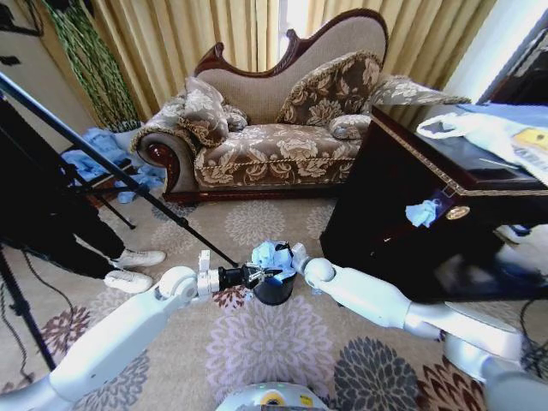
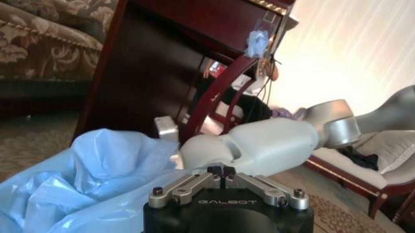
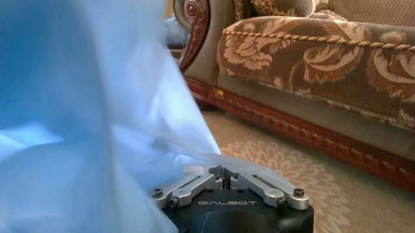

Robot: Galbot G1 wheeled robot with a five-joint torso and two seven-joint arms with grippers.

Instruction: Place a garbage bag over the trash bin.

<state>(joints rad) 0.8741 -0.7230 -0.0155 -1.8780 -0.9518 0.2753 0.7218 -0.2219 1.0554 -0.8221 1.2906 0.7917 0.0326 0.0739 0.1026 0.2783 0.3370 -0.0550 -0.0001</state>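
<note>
You are looking down from the robot's head at a floral carpet [image 1: 257, 342], with both white arms reaching forward and meeting in the middle of the floor. Between them stands the small black round trash bin [image 1: 276, 291], and bunched on its top sits the thin, crinkly, pale-blue translucent plastic garbage bag [image 1: 272, 254].

The left gripper [image 1: 259, 276] comes in from the left at the bin's rim. From its wrist camera you see its fingers [image 2: 218, 171] pressed together at the tips, pinching a fold of the blue film, with the right arm's white forearm just beyond.

The right gripper [image 1: 289, 259] comes in from the right, touching the bag. Its wrist camera shows its fingers [image 3: 220, 171] also closed tip to tip on a stretched sheet of the bag, which rises beside it.

Behind stand a brown floral-patterned sofa with carved dark wood trim [image 1: 274, 128] and, to the right, a dark wooden cabinet [image 1: 402, 214].
</note>
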